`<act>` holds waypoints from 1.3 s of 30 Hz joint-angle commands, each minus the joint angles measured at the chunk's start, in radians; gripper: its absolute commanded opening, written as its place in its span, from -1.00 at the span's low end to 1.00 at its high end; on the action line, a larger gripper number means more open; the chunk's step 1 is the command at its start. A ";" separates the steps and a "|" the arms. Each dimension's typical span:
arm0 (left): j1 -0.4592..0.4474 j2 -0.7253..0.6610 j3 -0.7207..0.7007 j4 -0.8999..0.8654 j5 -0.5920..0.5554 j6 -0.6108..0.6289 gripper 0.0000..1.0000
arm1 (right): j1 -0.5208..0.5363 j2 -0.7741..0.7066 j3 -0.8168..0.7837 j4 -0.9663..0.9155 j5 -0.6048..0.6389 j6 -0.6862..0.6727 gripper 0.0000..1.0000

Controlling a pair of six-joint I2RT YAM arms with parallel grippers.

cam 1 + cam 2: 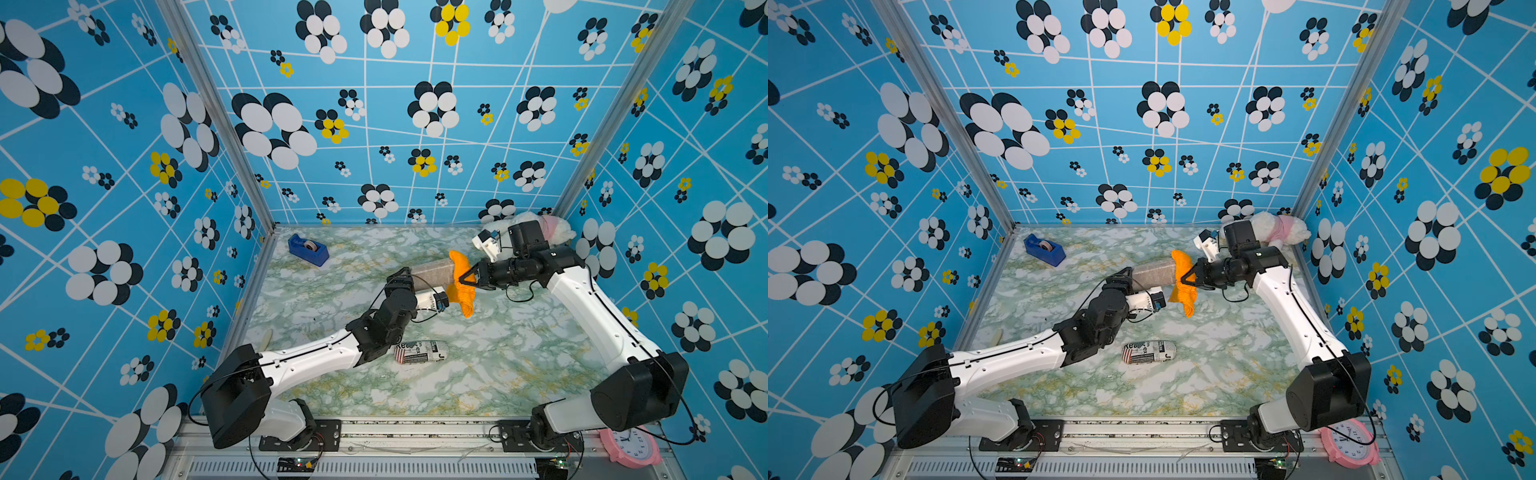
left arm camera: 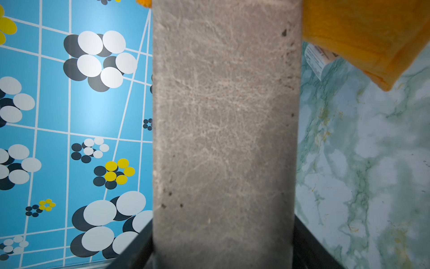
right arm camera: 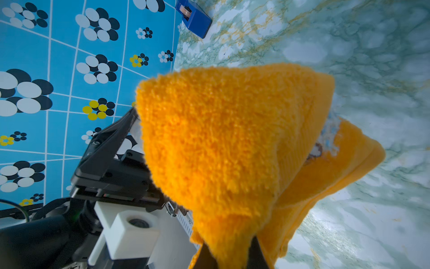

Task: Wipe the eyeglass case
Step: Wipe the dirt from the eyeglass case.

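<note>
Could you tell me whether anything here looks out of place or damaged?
The pink clock lies off the table, on the front rail beside the right arm's base. The grey eyeglass case looks scuffed, with dark nicks.

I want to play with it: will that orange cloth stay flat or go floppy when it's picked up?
Probably floppy: the orange cloth hangs in folds from the right hand and bends over the end of the eyeglass case. Likely light, since one small pinch holds it all. Its fuzzy surface looks grippy, not slippery.
</note>
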 commanded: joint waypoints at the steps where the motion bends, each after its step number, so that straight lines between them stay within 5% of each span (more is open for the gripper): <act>1: 0.005 -0.040 0.007 0.060 0.024 -0.057 -0.73 | 0.005 -0.038 -0.082 0.012 -0.095 -0.006 -1.00; 7: 0.034 -0.066 0.022 0.015 0.073 -0.132 -0.75 | 0.004 -0.125 -0.159 0.000 -0.115 -0.032 -1.00; 11: 0.066 -0.110 0.044 -0.125 0.203 -0.248 -0.73 | -0.035 -0.175 -0.165 0.058 -0.090 -0.017 -1.00; 16: 0.224 -0.176 0.153 -0.478 0.713 -0.632 -0.77 | -0.095 -0.251 -0.161 0.246 -0.054 0.068 -1.00; 20: 0.353 -0.169 0.172 -0.495 1.137 -0.925 -0.76 | -0.095 -0.329 -0.243 0.497 -0.079 0.194 -1.00; 23: 0.384 -0.155 0.163 -0.433 1.331 -1.076 -0.78 | -0.091 -0.340 -0.362 0.840 -0.185 0.435 -1.00; 27: 0.384 -0.149 0.156 -0.317 1.447 -1.200 -0.79 | -0.031 -0.240 -0.431 1.239 -0.285 0.720 -1.00; 39: 0.402 -0.080 0.215 -0.312 1.592 -1.261 -0.82 | 0.039 -0.205 -0.366 1.186 -0.345 0.663 -1.00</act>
